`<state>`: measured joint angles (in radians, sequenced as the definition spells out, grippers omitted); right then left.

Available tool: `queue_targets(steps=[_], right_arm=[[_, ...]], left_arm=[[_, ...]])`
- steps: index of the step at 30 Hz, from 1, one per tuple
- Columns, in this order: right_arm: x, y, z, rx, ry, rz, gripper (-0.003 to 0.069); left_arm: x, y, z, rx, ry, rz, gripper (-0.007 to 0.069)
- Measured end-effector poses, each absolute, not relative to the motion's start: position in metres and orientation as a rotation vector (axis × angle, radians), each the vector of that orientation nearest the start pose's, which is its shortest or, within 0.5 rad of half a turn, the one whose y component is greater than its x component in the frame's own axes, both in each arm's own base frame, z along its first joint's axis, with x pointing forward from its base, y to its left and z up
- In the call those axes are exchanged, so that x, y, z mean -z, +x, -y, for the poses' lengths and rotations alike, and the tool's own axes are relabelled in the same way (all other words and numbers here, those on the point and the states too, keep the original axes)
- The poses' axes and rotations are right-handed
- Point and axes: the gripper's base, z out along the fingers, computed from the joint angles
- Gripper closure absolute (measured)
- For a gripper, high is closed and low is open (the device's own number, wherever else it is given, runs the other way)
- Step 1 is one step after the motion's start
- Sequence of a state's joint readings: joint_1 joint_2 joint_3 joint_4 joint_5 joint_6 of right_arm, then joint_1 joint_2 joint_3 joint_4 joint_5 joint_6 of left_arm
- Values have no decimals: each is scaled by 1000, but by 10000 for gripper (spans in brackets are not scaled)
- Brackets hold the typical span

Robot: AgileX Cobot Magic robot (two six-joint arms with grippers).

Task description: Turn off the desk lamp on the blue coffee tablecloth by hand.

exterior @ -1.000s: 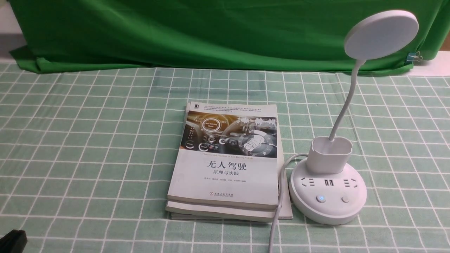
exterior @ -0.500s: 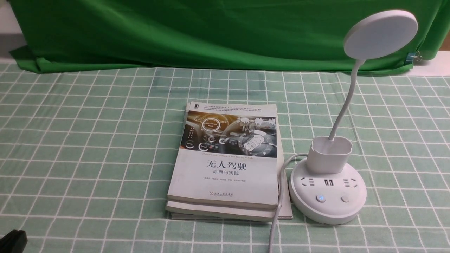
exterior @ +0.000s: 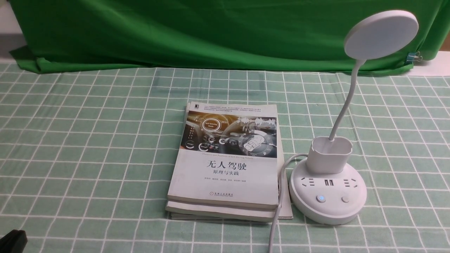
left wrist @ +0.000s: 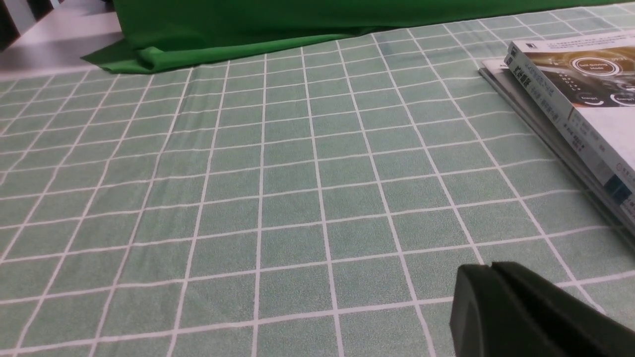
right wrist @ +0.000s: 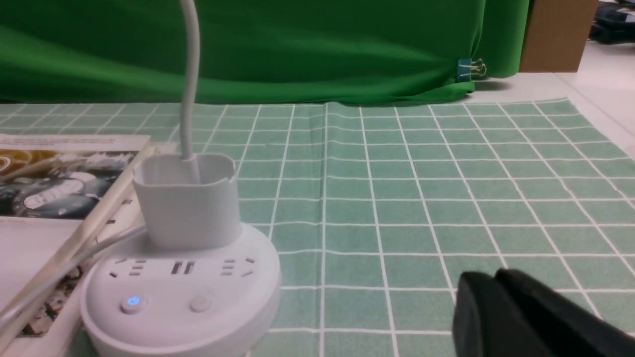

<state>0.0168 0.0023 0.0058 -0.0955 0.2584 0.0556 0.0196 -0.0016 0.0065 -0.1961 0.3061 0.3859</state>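
Lamp [exterior: 327, 182] sits on the grid cloth [exterior: 88, 140] right of the book [exterior: 226, 158] titled "无人驾驶 原理与实践", both grippers low over the cloth, right gripper [right wrist: 498, 282] pressed together beside the base, left gripper [left wrist: 491, 270] also closed, touching nothing.

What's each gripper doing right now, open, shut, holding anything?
Left gripper: shut, holding nothing, low over the tablecloth.
Right gripper: shut, holding nothing, off to the side of the desk lamp.

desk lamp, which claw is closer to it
Right. The right claw sits beside the desk lamp base; the left claw is off to the left of the books, near side.
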Motion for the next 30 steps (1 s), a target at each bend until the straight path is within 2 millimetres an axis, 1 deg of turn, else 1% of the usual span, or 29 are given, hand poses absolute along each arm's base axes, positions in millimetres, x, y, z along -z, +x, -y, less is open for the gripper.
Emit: queue_targets(steps=[8, 30], right_arm=[[-188, 55, 1, 36, -29, -1749, 609], [-188, 55, 1, 35, -29, -1749, 545]], left_arm=[[-184, 54, 4, -104, 202, -1778, 624], [-184, 54, 4, -105, 203, -1778, 624]])
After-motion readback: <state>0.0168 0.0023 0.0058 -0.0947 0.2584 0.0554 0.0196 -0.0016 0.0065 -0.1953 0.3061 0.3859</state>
